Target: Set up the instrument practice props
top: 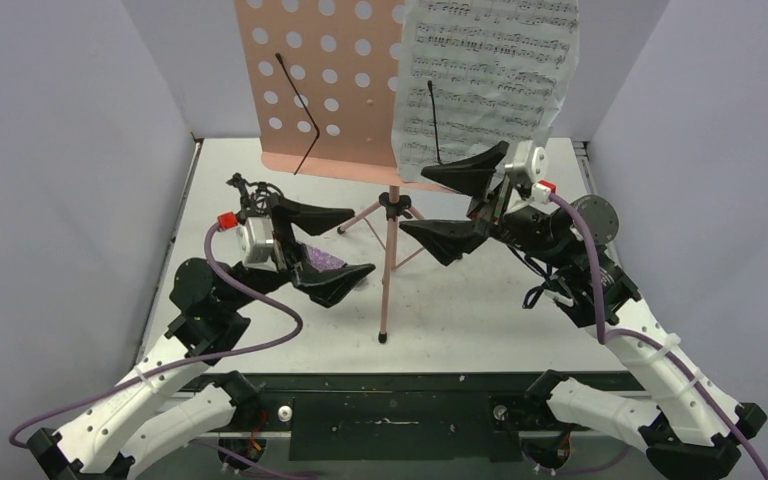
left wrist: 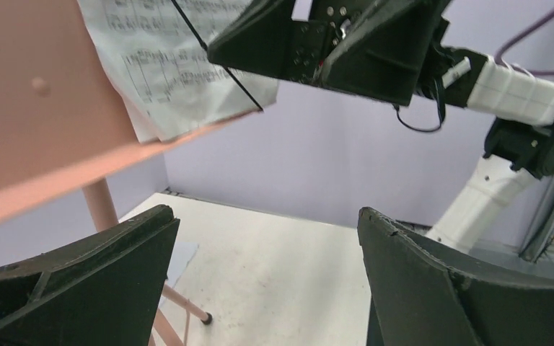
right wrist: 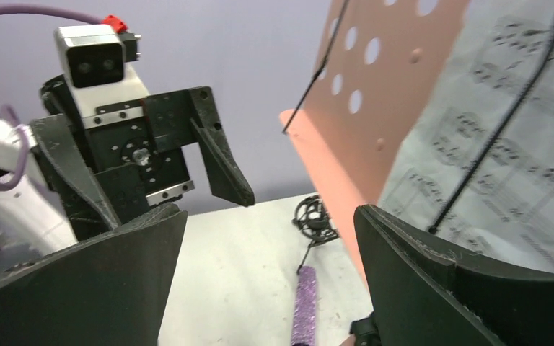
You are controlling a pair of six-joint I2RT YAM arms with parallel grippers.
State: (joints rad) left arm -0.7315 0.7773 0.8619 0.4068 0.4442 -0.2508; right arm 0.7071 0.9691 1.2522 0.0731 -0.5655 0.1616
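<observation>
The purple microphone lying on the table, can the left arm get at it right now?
Probably yes. The left gripper is open and looks to be high up and in front of the microphone, which lies flat beside the music stand. Nothing shows between them.

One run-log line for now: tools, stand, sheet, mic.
left tool: open, empty | right tool: open, empty | music stand: upright | sheet: on stand | microphone: lying on table

- top cam: high up at the front, looking down on the whole surface (top: 480,310)
- wrist cams: low, close, facing each other, both catching the pink stand (left wrist: 36,130)
</observation>
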